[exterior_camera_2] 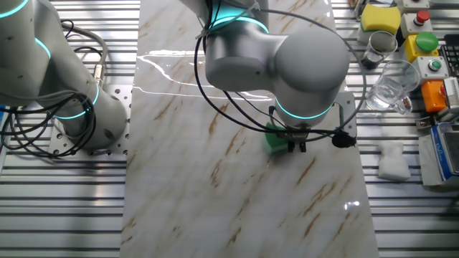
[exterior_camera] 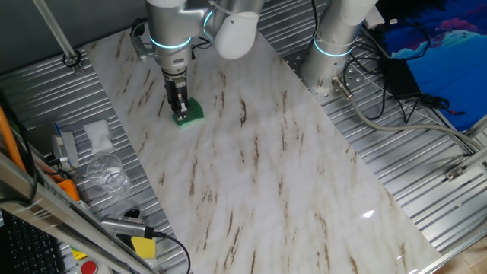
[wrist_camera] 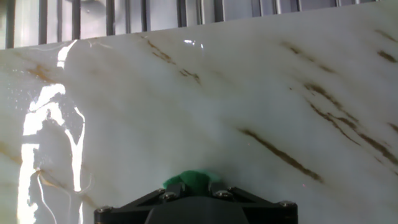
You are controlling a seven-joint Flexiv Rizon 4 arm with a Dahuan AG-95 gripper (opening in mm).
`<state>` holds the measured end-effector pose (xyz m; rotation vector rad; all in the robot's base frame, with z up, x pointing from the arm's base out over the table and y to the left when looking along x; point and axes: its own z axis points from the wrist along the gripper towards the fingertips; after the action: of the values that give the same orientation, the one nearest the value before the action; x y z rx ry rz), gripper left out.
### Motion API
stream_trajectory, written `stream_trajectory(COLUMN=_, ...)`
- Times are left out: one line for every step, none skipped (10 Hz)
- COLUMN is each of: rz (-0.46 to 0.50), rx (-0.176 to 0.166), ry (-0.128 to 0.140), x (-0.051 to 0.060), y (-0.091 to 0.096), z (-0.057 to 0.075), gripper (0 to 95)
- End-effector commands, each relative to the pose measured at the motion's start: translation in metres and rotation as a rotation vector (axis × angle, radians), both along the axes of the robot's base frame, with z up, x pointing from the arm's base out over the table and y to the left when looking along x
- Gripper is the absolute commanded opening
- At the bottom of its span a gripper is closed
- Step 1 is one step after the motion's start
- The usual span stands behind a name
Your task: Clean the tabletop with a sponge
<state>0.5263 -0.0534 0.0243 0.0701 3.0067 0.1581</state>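
The green sponge [exterior_camera: 190,113] lies flat on the white marble-look tabletop [exterior_camera: 266,175], near its far left part. My gripper [exterior_camera: 180,111] points straight down and is shut on the sponge, pressing it to the slab. In the other fixed view the sponge [exterior_camera_2: 275,139] peeks out left of the gripper [exterior_camera_2: 295,145], mostly hidden under the wrist. In the hand view the sponge [wrist_camera: 191,181] shows as a green bulge pinched between the black fingers [wrist_camera: 169,193] at the bottom edge, with the tabletop [wrist_camera: 249,93] beyond it.
A white crumpled tissue [exterior_camera: 97,134], a clear glass [exterior_camera: 106,172] and a yellow block [exterior_camera: 143,246] sit on the ribbed metal left of the slab. A second arm base [exterior_camera: 335,46] with cables stands at the right. Wet glare streaks [wrist_camera: 50,124] mark the slab.
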Motion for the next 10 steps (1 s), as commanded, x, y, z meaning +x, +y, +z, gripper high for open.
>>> stream_trajectory(rz=-0.004, rx=0.004, ry=0.001, x=0.0, y=0.002, z=0.002, gripper=0.0)
stream_trajectory(rz=-0.013, rx=0.011, ry=0.001, x=0.002, y=0.004, z=0.003, gripper=0.0)
stream_trajectory(rz=-0.019, rx=0.016, ry=0.001, x=0.004, y=0.007, z=0.003, gripper=0.0)
stream_trajectory(rz=-0.029, rx=0.022, ry=0.0, x=0.006, y=0.011, z=0.004, gripper=0.0)
stream_trajectory(rz=-0.035, rx=0.026, ry=0.0, x=0.007, y=0.013, z=0.004, gripper=0.0)
stream_trajectory(rz=-0.042, rx=0.027, ry=0.0, x=0.01, y=0.018, z=0.004, gripper=0.0)
stream_trajectory(rz=-0.046, rx=0.028, ry=0.0, x=0.011, y=0.02, z=0.004, gripper=0.0)
stream_trajectory(rz=-0.05, rx=0.029, ry=-0.001, x=0.013, y=0.024, z=0.004, gripper=0.0)
stream_trajectory(rz=-0.049, rx=0.029, ry=-0.001, x=0.014, y=0.025, z=0.005, gripper=0.0)
stream_trajectory(rz=-0.045, rx=0.032, ry=-0.001, x=0.014, y=0.025, z=0.005, gripper=0.0)
